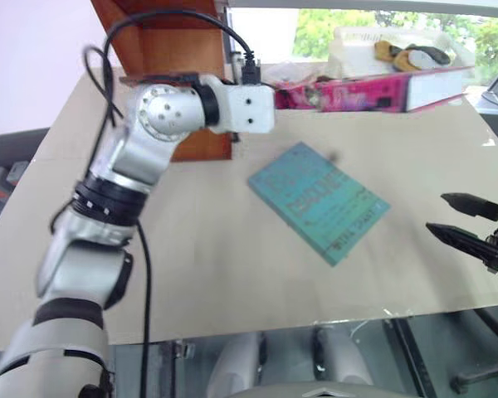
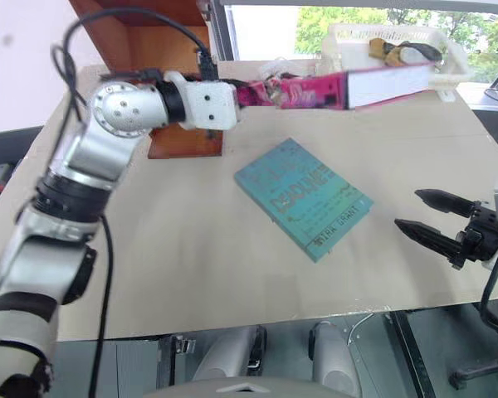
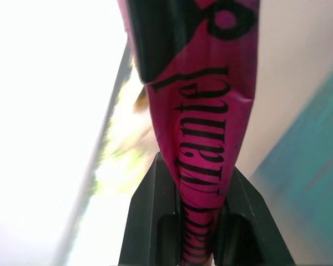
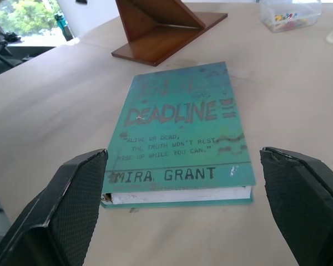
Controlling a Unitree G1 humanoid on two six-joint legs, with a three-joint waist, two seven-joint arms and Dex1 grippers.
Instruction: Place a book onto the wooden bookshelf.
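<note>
From the head camera, a pale beige desk [image 2: 191, 249] filled most of the scene, with bright windows and green foliage behind its far edge. The left arm reached across toward the far side, and the left claw [image 2: 242, 93] was clenched on one end of the book [image 2: 349, 87], a thick pink paperback held up off the desk with its white page edges facing the robot. Just beside the arm, at the far left corner, stood the wooden bookshelf [image 2: 162, 41], reddish-brown, its base resting on the desk. Behind the book sat a white plastic tray [image 2: 448, 46] with dark and yellow items in it. A teal book [image 2: 303, 197] lay flat near the desk's middle, turned at an angle. The right claw [image 2: 427, 214] hovered at the right edge, level, its two black fingers spread apart and grasping nothing.

The left wrist camera showed what the head camera could not: the pink cover pinched tightly between the two black fingers [image 3: 147, 221], its dark lettering running along the spine, with a sliver of teal off to one side.

The right wrist camera looked between its wide-apart fingers [image 4: 61, 205] at the teal book, whose cover text was legible here, and beyond it the bookshelf's slanted panels and flat base. A small clear box [image 4: 291, 12] of coloured bits sat farther back on the desk.
</note>
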